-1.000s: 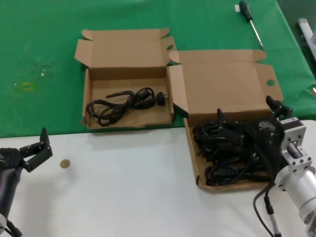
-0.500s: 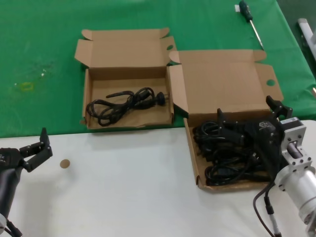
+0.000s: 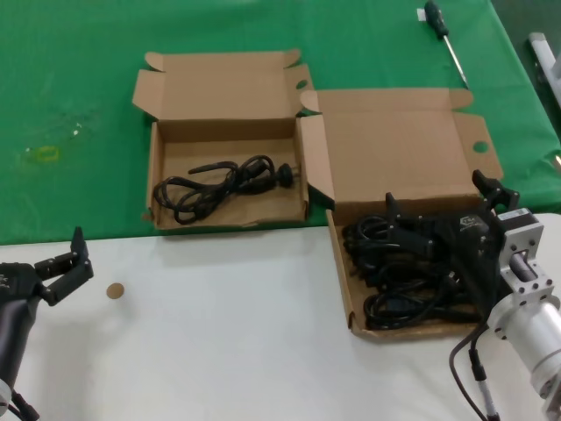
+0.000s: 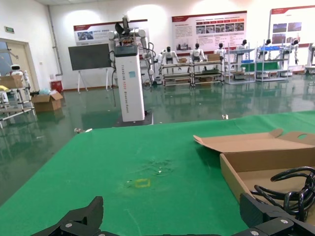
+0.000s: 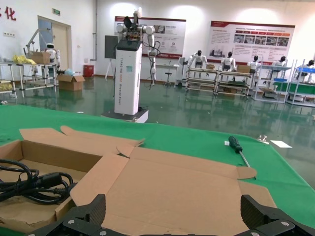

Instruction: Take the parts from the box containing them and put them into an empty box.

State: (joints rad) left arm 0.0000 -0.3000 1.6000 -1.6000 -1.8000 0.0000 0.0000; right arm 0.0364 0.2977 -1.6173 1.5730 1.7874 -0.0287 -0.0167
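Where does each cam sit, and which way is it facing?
Head view: on the head, looking down on both boxes; left pincer and right pincer show.
Left wrist view: low on the left arm, facing across green cloth into the hall; own fingertips show.
Right wrist view: over the full box's lid; own fingertips show.
Shared: the box with the single cord.

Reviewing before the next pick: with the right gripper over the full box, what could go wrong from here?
1. The parts lie tangled under the open right gripper; one grasp may drag up several cords.
2. A snagged cord could pull the light box containing them off its spot.
3. The raised side flap stands between it and the other box; a trailing cord may catch there.
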